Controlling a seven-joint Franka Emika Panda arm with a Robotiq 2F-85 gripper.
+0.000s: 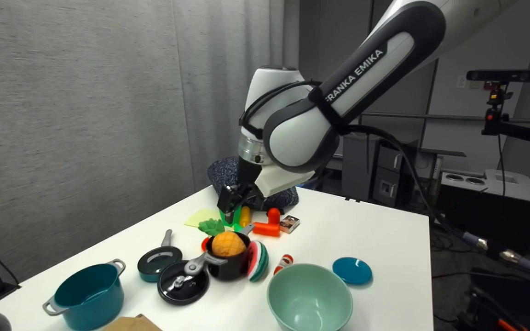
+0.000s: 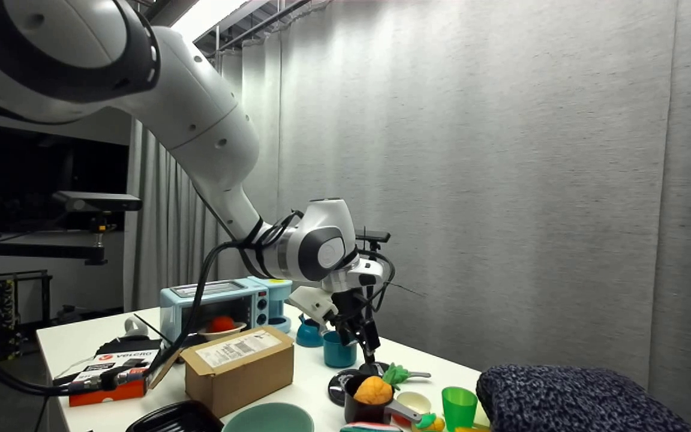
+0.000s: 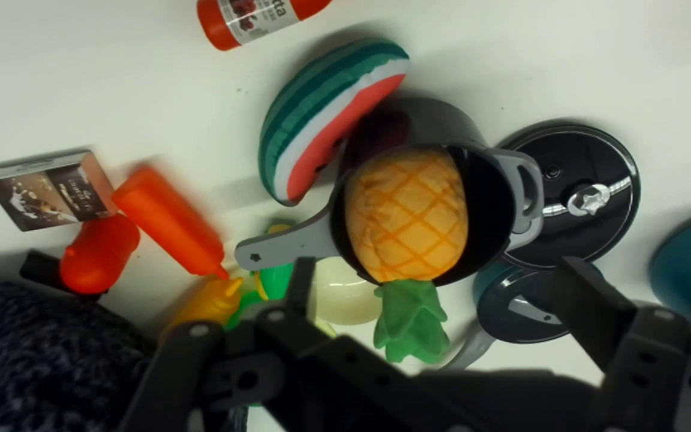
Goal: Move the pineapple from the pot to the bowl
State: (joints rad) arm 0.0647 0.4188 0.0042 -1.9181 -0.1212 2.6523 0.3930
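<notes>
The pineapple [image 1: 228, 243] is a plush orange-yellow fruit with a green leafy top. It sits in the small black pot [image 1: 229, 270], with its leaves hanging over the rim. The pineapple also shows in the wrist view [image 3: 406, 216] and in an exterior view [image 2: 373, 390]. The large mint-green bowl [image 1: 310, 294] stands on the table and looks empty; its rim shows in an exterior view [image 2: 270, 414], and it is out of the wrist view. My gripper [image 3: 437, 273] is open and empty above the leafy top, its fingers wide apart on either side, not touching it.
A watermelon slice [image 3: 327, 120] leans against the pot. A black lid [image 3: 579, 192] and a small pan [image 3: 522, 312] lie on the pot's other side. A blue dish [image 1: 352, 270] is beside the bowl. A teal pot [image 1: 88, 299] and a dark cushion [image 2: 561, 399] stand farther off.
</notes>
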